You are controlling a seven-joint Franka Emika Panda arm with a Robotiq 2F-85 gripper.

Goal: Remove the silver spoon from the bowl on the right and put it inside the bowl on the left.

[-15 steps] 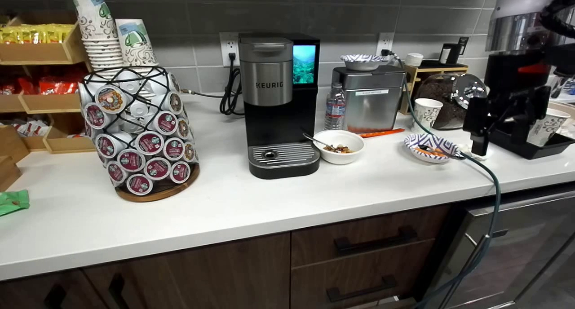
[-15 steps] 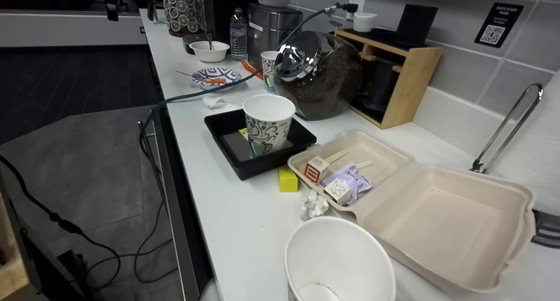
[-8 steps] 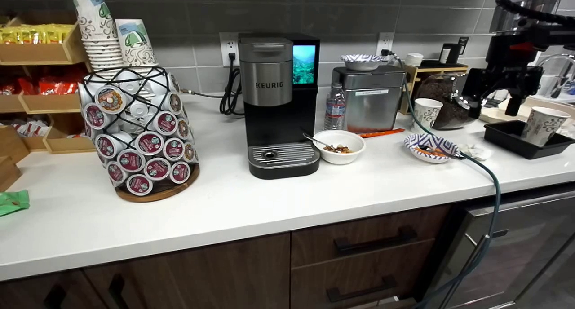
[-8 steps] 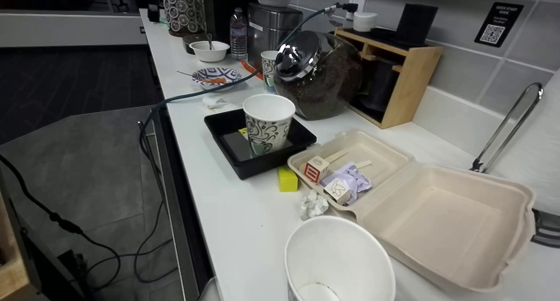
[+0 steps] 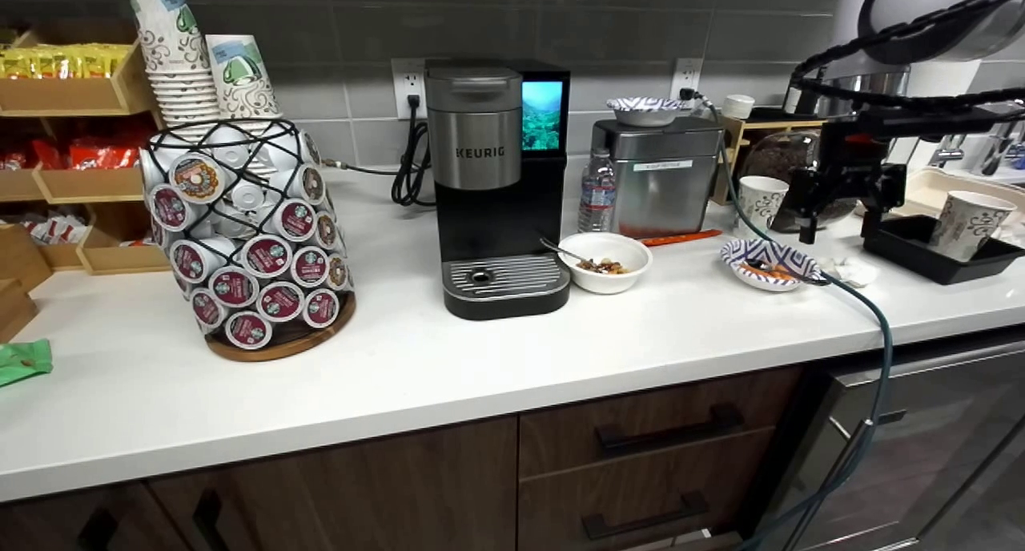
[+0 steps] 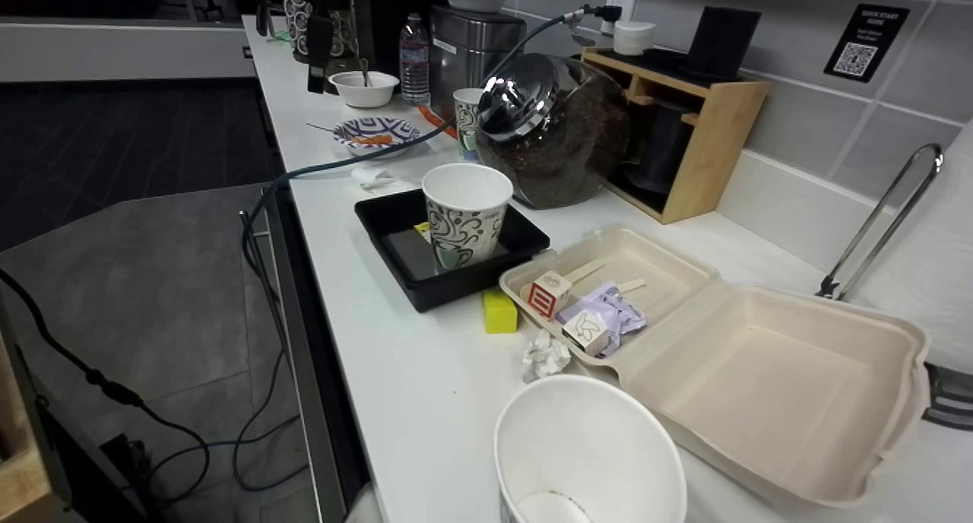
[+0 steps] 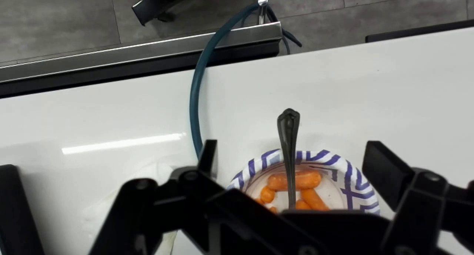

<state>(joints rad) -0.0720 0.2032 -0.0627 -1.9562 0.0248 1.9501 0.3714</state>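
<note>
A blue-and-white patterned paper bowl [image 5: 789,255] with orange carrots stands on the counter. It also shows in an exterior view [image 6: 407,130] and the wrist view [image 7: 364,190]. A silver spoon [image 7: 288,136] rests in it, its handle over the rim toward the counter's front edge; its lower end is hidden. My gripper [image 5: 839,227] is open and empty, above and slightly right of this bowl. In the wrist view its fingertips [image 7: 292,160] lie on either side of the spoon, apart from it. A white bowl [image 5: 612,285] of mixed food stands farther left with another spoon [image 5: 563,251] in it.
A green cable [image 5: 883,327] runs across the counter beside the patterned bowl. A crumpled napkin [image 5: 850,271] and a black tray [image 5: 921,267] with a paper cup are to the right. A Keurig machine [image 5: 480,150] is beside the white bowl. A paper cup [image 5: 757,203] and jar stand behind.
My gripper has turned so both fingers show spread apart. In the last half second it has moved left and down toward the patterned bowl. Bowls and spoons have not moved.
</note>
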